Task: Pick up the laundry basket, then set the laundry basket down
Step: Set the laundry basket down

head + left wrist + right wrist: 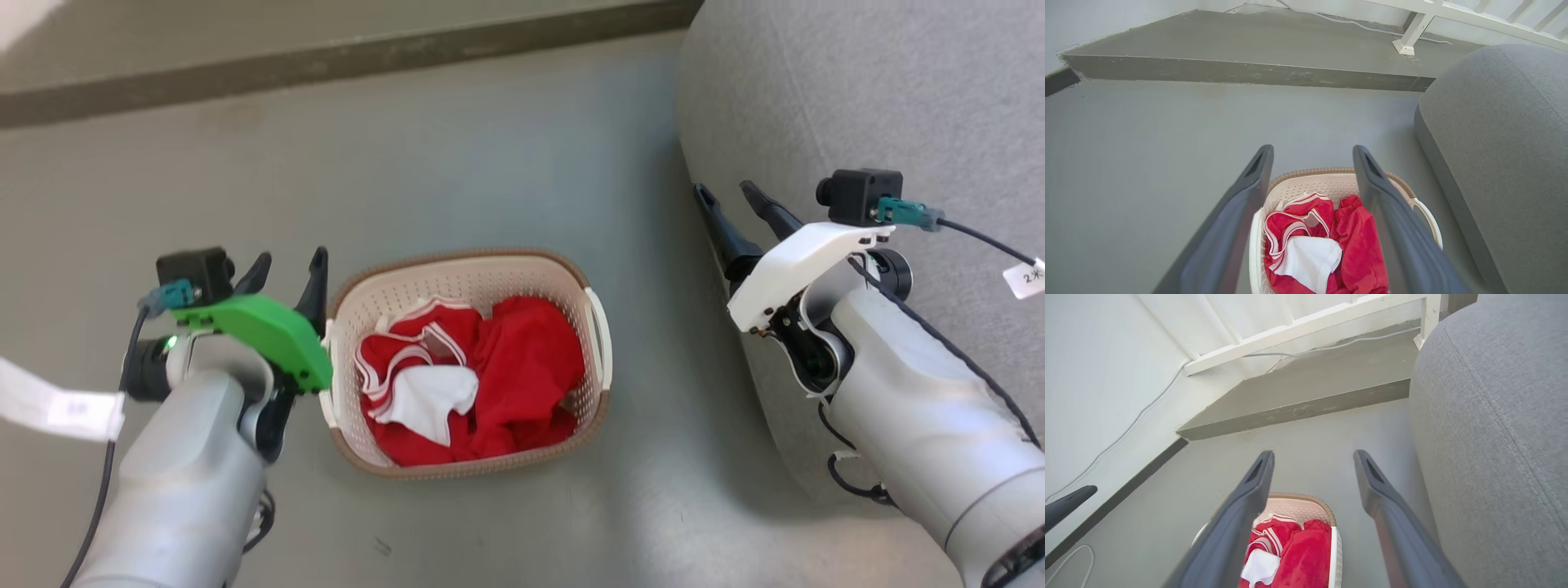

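Flanking the laundry basket [490, 282] on its left side, the left gripper [290, 265] stood with its two fingers spread and nothing between them. Its fingertips hung in the air, higher than the basket's left rim and clear of the left handle [328, 408]. This position was judged to be a set-up for taking that handle, so that the load could be raised from both ends without tipping.

The basket rested upright on the grey floor [490, 147], between the two arms. It was a cream-white plastic container of rounded-rectangular plan, with finely perforated walls, a brown woven-look rim and a white loop handle on each short side. Red garments [526, 359] with white trim and a white panel filled its lower part and stayed below the rim, which left both handles free for a grasp. With its base on the floor and neither handle held, the lift was judged not yet begun.

To the right of the basket, the right gripper [727, 196] was likewise spread and empty. It hung well apart from the right handle [604, 335], in front of the grey upholstered seat [857, 98], which lay further right of the basket. A closing approach toward that handle was judged the remaining requirement on this side.
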Tool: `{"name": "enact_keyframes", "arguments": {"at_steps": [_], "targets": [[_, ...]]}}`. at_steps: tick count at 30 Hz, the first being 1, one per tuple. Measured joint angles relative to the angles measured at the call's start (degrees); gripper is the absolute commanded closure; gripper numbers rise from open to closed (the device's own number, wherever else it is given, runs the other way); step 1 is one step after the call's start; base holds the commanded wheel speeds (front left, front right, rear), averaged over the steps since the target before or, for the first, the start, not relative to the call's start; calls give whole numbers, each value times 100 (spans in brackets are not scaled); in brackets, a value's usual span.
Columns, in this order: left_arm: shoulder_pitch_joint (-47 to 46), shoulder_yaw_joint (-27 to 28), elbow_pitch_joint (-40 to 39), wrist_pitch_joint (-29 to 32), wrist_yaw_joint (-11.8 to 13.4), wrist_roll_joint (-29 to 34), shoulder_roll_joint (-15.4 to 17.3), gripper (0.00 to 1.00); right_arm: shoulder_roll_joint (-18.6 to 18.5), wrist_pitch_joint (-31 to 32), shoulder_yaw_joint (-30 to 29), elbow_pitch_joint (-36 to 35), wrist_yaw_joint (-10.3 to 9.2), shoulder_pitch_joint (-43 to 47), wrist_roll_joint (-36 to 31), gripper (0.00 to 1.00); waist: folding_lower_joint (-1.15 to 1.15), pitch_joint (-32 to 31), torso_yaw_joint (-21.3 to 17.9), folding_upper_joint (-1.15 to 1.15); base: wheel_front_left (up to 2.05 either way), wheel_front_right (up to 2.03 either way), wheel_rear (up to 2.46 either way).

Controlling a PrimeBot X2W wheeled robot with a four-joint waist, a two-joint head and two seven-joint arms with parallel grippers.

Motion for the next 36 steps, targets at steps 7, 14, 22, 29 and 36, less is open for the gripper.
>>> {"name": "enact_keyframes", "arguments": {"at_steps": [7,14,22,29,36], "targets": [[530,221,-560,1,26,248,130,0,-22,-1,-486,-595,-160,461,-367,0,0,-429,11,0,0,0,0],[971,620,-1315,0,236,396,214,0,-105,-1,-917,-1288,-320,888,-883,0,0,-819,0,0,0,0,0],[1384,1056,-2393,-14,400,788,289,0,-376,-9,-1724,-2308,-708,1426,-1512,0,0,-1110,56,0,0,0,0],[1894,1380,-3136,-14,523,1043,301,0,-321,-9,-2087,-2961,-875,1931,-1915,0,0,-1163,104,0,0,0,0],[2301,1606,-3691,-14,601,1329,253,0,-242,-9,-2264,-3387,-917,2401,-2228,0,0,-1195,113,0,0,0,0]]}}
